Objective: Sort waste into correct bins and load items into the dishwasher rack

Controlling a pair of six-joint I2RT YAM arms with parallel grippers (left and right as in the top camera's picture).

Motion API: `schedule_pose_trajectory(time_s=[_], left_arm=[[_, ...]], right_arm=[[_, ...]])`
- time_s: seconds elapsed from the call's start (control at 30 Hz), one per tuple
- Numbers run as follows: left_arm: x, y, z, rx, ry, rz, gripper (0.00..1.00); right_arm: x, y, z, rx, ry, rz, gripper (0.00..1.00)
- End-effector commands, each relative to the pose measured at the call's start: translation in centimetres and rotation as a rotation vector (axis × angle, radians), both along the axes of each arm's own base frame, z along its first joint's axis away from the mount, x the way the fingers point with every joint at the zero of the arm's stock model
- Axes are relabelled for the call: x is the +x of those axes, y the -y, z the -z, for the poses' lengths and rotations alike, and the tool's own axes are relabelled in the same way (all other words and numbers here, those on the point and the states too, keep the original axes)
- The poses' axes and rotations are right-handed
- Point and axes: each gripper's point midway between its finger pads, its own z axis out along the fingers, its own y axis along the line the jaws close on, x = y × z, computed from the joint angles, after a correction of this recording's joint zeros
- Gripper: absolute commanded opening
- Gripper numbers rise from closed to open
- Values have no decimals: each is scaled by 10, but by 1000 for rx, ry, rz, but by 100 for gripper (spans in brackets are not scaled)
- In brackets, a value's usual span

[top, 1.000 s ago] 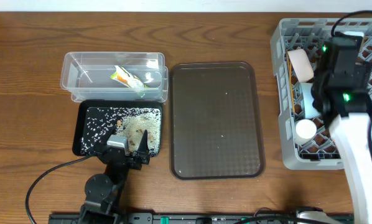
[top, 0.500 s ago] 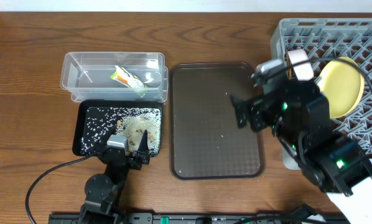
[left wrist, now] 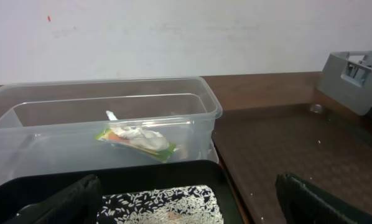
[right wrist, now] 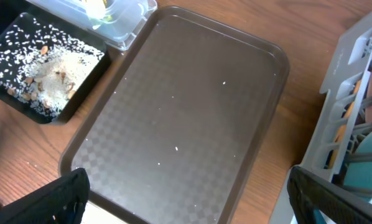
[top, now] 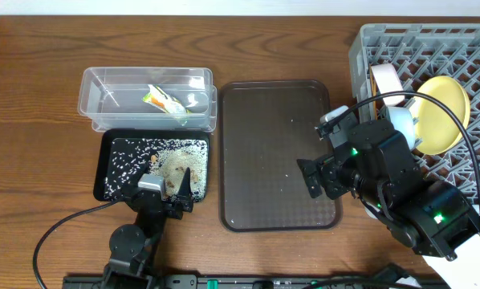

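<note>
Main risk is the right arm's cable (top: 400, 95): it loops over the pale-yellow plate (top: 442, 112) standing in the rack (top: 465, 48), so a fast swing could snag a peg or drag the plate out of its slot. The arm's body also sits just beside the rack's left wall, so a careless turn could shove the crate. A few white grains (right wrist: 176, 148) lie on the brown tray (top: 264, 144); judge whether you count those as unsorted waste. Right gripper (top: 314, 178) hangs over the brown tray's right side, fingers spread wide, nothing between them, touching nothing I can see. Left gripper (top: 172, 186) hovers well above the near edge of the black tray (top: 111, 189), also spread and empty; a sideways move there would pass above the tray. The wrapper (left wrist: 136, 140) lies in the clear tub (top: 91, 108). Sorting looks essentially done
</note>
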Motion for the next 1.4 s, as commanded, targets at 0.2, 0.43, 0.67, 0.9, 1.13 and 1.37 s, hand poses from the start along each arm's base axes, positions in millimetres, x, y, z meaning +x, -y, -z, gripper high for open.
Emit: schedule_pose_trajectory(time_s=[0.2,0.43,0.67,0.9,1.13,1.37], left_arm=[[0,-3,17,21,-42,-14,91],[0,-3,17,21,-42,-14,91],[0,-3,17,21,-42,-14,91],[0,-3,17,21,-42,-14,91],[0,-3,17,21,-42,-14,91],[0,-3,17,21,-42,-14,91]], right_arm=[[-5,0,-11,30,25,-6,99],[2,31,-40,113,238,100,99],[-10,51,6,198,321,133,99],[-27,62,61,269,366,156,99],[-28,72,92,359,461,214,99],[-20,71,113,454,473,258,99]])
